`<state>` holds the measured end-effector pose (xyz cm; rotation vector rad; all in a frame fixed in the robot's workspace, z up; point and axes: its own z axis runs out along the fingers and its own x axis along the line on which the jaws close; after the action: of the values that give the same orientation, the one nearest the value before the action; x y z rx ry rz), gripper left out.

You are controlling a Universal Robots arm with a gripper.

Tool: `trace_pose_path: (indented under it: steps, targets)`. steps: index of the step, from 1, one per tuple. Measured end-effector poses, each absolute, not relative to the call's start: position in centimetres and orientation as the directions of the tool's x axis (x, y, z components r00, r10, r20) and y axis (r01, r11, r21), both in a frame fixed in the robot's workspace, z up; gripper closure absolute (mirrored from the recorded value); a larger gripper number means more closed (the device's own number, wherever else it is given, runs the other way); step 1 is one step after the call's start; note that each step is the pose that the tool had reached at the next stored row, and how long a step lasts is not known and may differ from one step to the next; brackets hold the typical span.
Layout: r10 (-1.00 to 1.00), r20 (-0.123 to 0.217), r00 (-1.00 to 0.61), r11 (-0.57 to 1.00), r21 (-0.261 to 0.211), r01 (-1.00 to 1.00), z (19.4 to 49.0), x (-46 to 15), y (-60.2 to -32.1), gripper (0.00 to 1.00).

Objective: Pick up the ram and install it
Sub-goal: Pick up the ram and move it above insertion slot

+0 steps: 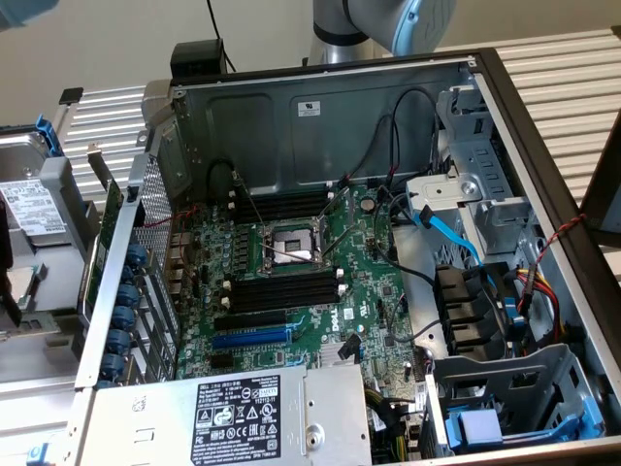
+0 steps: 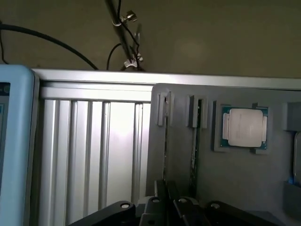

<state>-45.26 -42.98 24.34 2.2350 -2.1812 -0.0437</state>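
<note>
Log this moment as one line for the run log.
phase: pick | end effector: at the ram, edge-on in gray tray | CPU: in same tray | black memory slots: empty

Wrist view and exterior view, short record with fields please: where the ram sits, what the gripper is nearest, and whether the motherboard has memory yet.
ram: on edge in a slot of the grey holder, not lifted
gripper: nearest the holder's slots
processor: flat in a holder recess beside the slots
black memory slots: no stick installed
</note>
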Motion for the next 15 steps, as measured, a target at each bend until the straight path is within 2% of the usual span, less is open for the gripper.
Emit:
trace_pose_path:
  steps: [15]
  targets:
    - [-1.0,-0.007,0.024,-0.025,0.032,-0.999,31.0,-45.1,-43.0,0.87]
